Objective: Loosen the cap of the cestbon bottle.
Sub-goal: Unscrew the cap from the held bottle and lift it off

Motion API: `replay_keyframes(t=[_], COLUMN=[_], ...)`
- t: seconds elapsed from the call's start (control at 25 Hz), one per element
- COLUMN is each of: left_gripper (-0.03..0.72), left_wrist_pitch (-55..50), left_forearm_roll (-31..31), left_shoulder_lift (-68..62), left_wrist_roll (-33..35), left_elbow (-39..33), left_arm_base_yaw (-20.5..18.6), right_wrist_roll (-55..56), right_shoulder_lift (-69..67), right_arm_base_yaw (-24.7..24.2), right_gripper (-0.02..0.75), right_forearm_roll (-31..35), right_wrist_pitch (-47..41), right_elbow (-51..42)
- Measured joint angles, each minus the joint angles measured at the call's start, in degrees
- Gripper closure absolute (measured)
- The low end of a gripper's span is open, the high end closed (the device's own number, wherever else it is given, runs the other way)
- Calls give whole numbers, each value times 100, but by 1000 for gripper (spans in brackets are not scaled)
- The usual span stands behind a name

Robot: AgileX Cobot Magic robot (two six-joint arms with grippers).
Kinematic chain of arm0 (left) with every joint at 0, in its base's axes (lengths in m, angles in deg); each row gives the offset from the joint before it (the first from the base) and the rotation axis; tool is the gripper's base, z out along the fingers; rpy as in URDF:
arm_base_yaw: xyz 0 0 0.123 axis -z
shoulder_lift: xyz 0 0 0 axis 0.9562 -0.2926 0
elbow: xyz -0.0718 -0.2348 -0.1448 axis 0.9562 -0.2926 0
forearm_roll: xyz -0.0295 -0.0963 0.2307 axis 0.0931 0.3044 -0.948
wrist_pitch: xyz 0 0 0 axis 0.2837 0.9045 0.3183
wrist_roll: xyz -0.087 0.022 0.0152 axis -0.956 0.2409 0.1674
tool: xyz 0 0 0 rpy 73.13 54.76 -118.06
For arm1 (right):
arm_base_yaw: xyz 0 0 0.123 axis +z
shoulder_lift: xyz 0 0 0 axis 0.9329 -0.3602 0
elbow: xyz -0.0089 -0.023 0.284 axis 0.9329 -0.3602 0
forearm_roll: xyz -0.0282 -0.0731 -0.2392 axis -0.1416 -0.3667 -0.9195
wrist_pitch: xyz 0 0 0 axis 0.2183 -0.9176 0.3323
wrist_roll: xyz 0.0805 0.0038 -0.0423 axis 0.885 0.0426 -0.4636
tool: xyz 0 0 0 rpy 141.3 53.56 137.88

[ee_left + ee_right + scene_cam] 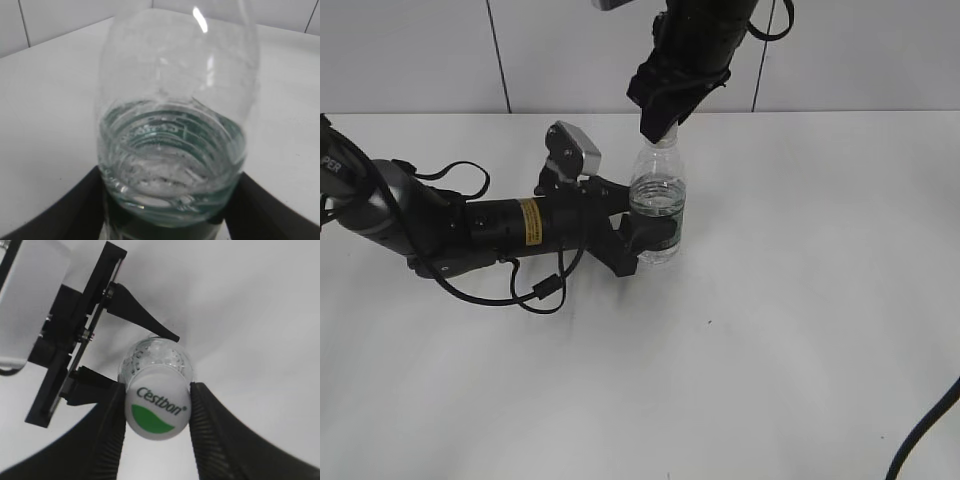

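Clear ribbed plastic, the small cestbon bottle [659, 205] with its dark green label is held upright on the white table [800, 300], pinched at the label band by the left gripper [642, 232]. Its round white screw cap [157, 409] is clamped from above between the right gripper's [157, 412] ribbed fingers [207, 425]. Both grasps are judged made; the loosening twist appears left to do.

Both arms are black; the left arm [470, 228] has a yellow label, black cables and a grey camera [582, 152].
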Motion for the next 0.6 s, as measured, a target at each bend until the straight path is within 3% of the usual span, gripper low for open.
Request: replay_keyframes(t=[0.32,0.6], left_gripper=[266,266], left_wrist_pitch=[-10,-12], left_forearm_roll=[-11,-6], left_shoulder_lift=[0,0], left_wrist_roll=[-4,-17], left_elbow=[0,12], left_arm_base_yaw=[0,0], right_wrist_roll=[-3945,-5921], right_shoulder_lift=[0,0], right_arm_base_yaw=[13,23], right_gripper=[439,439], right_forearm_roll=[-156,-196], right_wrist_pitch=[1,1], right_elbow=[36,49])
